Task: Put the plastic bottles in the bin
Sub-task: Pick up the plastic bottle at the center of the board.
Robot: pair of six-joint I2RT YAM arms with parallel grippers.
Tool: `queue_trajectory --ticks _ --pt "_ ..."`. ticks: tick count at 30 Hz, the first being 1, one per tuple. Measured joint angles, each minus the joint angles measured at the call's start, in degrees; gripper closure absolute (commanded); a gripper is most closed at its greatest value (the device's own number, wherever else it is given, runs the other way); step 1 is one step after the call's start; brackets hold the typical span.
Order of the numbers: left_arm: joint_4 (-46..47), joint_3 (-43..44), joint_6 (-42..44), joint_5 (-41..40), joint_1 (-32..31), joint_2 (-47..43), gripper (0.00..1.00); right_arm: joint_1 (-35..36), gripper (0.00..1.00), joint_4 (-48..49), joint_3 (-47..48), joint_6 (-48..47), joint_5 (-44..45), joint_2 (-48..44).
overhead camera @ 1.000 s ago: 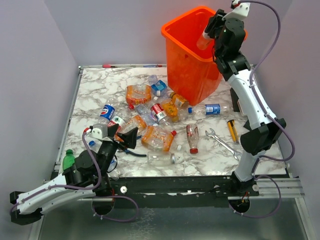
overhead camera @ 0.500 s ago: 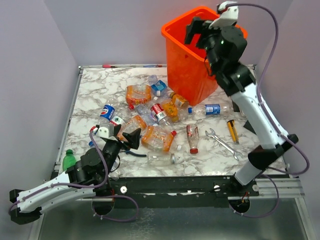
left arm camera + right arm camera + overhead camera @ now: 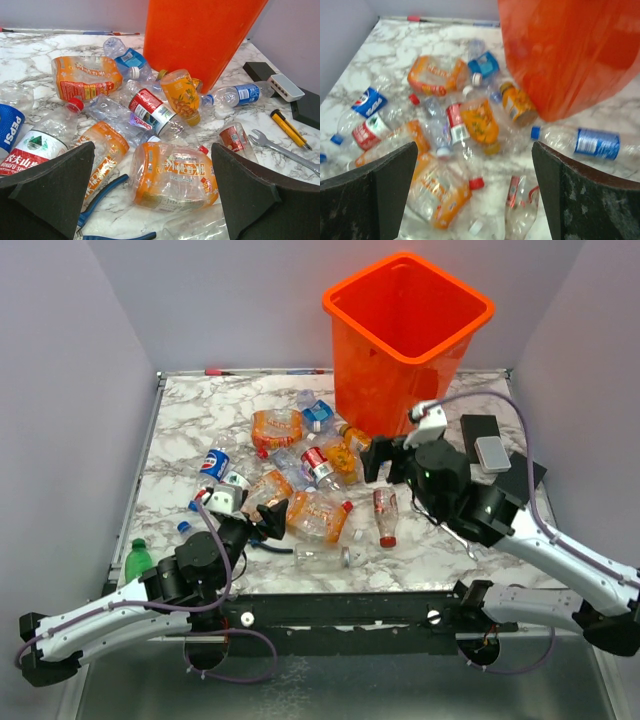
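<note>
Several plastic bottles lie heaped mid-table, among them a crushed orange-label bottle (image 3: 315,517) (image 3: 175,175) (image 3: 437,192) and a red-label bottle (image 3: 385,512) (image 3: 237,140) (image 3: 522,200). A green bottle (image 3: 136,560) stands at the near left edge. The orange bin (image 3: 345,315) (image 3: 200,35) (image 3: 570,50) stands at the back right. My left gripper (image 3: 264,516) (image 3: 152,150) is open, well above the table, facing the orange-label bottle, nothing between its fingers. My right gripper (image 3: 386,462) (image 3: 474,145) is open and empty, hovering over the heap in front of the bin.
Blue-handled pliers (image 3: 270,545) (image 3: 100,197) lie just under the left gripper. A steel wrench (image 3: 280,150) and a yellow utility knife lie right of the heap. A black box with a white device (image 3: 490,452) (image 3: 285,86) sits beside the bin.
The right arm has swung from above the bin's rim down to the heap; its jaws, closed over the bin a second ago, stand open. The left gripper stayed about where it was.
</note>
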Motion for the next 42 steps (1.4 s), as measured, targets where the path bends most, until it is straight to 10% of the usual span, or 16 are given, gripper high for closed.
queue_trajectory --ticks 8,17,42 --pt "-0.5 0.8 -0.4 0.0 0.0 1.7 0.01 0.0 0.06 -1.2 -20.7 13.2 -7.4 -16.1" --pt "-1.0 2.2 -0.7 3.2 0.0 9.9 0.01 -0.6 0.14 -5.2 -37.4 26.7 -10.8 -12.2" --pt "-1.3 2.2 -0.3 7.5 0.0 10.5 0.01 -6.2 0.46 5.5 -41.7 30.3 -15.5 4.6"
